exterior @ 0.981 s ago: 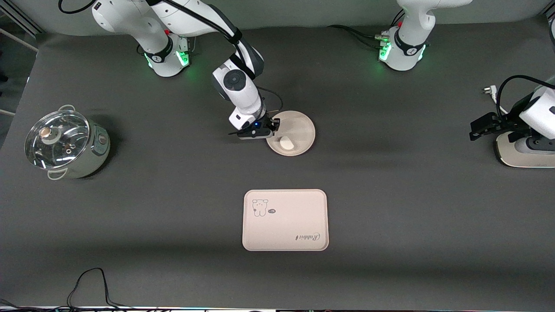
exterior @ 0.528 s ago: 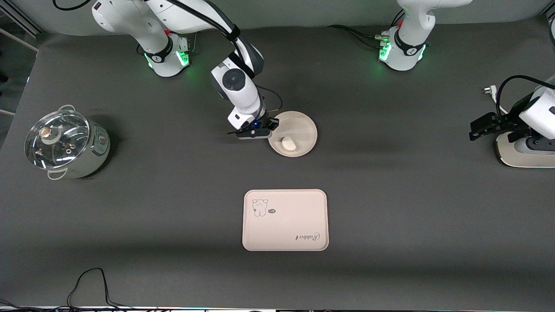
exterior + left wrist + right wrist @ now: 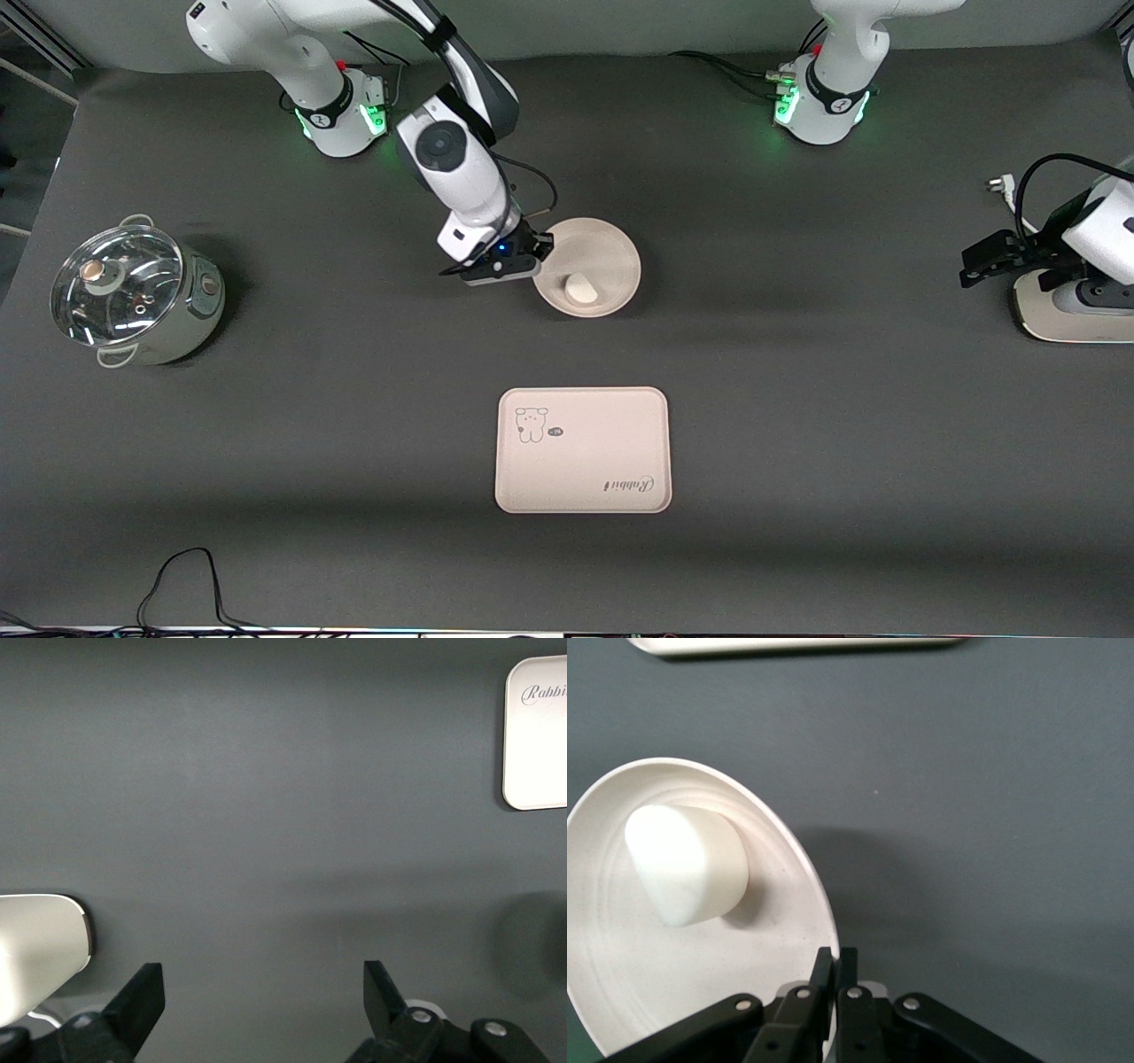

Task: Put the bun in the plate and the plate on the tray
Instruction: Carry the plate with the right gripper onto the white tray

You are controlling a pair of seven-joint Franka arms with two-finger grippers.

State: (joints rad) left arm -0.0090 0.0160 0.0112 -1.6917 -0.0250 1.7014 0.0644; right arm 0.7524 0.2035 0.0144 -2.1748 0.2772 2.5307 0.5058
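Observation:
The round cream plate (image 3: pixel 620 248) is at the table's middle, farther from the front camera than the tray (image 3: pixel 585 461). The white bun (image 3: pixel 580 288) lies in the plate. My right gripper (image 3: pixel 539 257) is shut on the plate's rim on the side toward the right arm's end. In the right wrist view the closed fingers (image 3: pixel 835 961) pinch the rim of the plate (image 3: pixel 780 930), the bun (image 3: pixel 687 864) lies in it, and a shadow falls beside the plate. My left gripper (image 3: pixel 974 266) waits open at the left arm's end, its jaws (image 3: pixel 263 988) wide apart and empty.
A cream-white pot with a glass lid (image 3: pixel 133 292) stands at the right arm's end. A white device (image 3: pixel 1063 310) lies under the left arm's wrist. The tray's corner shows in the left wrist view (image 3: pixel 540 735), and its edge shows in the right wrist view (image 3: pixel 788 643).
My right gripper has moved a little toward the right arm's end, and the plate with the bun has shifted with it. The left arm has not moved.

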